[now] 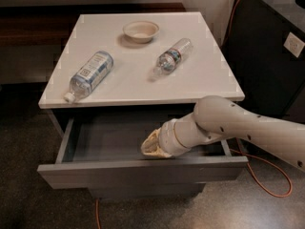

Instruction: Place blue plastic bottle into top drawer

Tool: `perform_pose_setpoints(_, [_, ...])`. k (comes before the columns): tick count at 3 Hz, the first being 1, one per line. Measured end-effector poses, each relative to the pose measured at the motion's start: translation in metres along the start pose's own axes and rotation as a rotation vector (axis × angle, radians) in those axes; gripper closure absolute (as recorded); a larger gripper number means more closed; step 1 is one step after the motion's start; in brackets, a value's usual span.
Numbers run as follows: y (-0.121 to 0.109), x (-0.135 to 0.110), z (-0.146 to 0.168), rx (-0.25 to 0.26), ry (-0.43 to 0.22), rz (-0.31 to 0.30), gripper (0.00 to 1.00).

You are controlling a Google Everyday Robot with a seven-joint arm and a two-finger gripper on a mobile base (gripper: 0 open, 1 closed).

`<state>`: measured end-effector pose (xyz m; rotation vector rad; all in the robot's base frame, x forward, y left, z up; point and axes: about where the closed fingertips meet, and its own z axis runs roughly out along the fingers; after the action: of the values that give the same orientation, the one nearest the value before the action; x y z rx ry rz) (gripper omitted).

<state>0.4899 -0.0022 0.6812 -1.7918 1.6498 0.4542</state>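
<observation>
Our gripper (151, 146) sits low inside the open top drawer (143, 172), near its middle; it is closed. The blue plastic bottle (90, 75) lies on its side at the left of the white tabletop (133, 87), cap toward us, untouched. We judge the drawer stands open to receive it.

Likely office or lab: white-topped drawer cabinet (133, 87), dark speckled floor (28, 204), orange cable (282, 185), socket plate (294, 44) on black unit (257, 66); gripper (151, 146) inside open top drawer (143, 173)
</observation>
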Motion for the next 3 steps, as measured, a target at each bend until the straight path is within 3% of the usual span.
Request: perform_pose_setpoints(3, [0.031, -0.002, -0.005, -0.041, -0.027, 0.029, 1.0])
